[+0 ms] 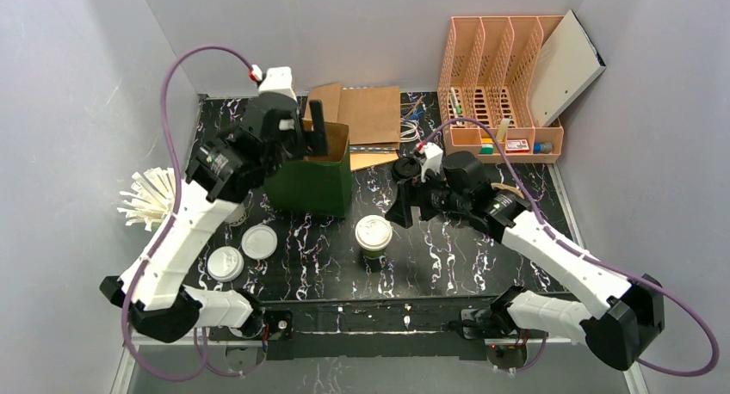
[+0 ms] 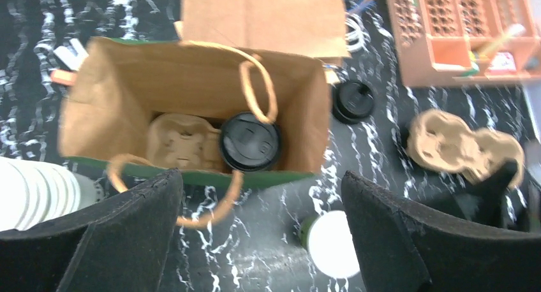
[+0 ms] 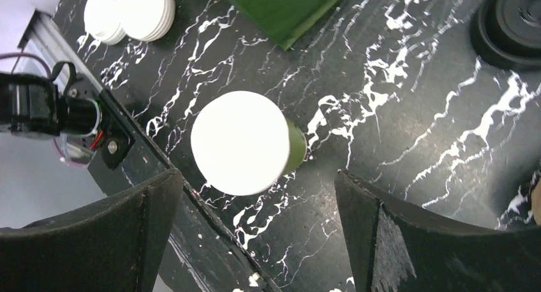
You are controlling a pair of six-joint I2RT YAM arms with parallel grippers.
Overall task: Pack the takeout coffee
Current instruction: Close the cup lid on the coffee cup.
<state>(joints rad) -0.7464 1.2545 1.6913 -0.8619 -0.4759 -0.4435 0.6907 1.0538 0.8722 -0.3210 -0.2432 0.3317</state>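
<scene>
- The white-lidded green cup (image 1: pixel 374 233) stands upright near the middle of the table's (image 1: pixel 448 256) near edge, untouched.
- The right arm stretches leftward with its wrist tipped down. The right gripper (image 3: pixel 255 174) hangs over that cup, fingers spread wide and empty.
- The green bag (image 1: pixel 314 183) stands left of centre and holds a black-lidded cup (image 2: pixel 250 141) and a cardboard carrier (image 2: pixel 182 142).
- The left arm arches above the bag. The left gripper (image 2: pixel 260 180) gapes, holding nothing.

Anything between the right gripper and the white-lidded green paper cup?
Nothing visible. The open right gripper hangs over the white-lidded green paper cup, which stands alone on the black marbled table, apart from the green paper bag.
</scene>
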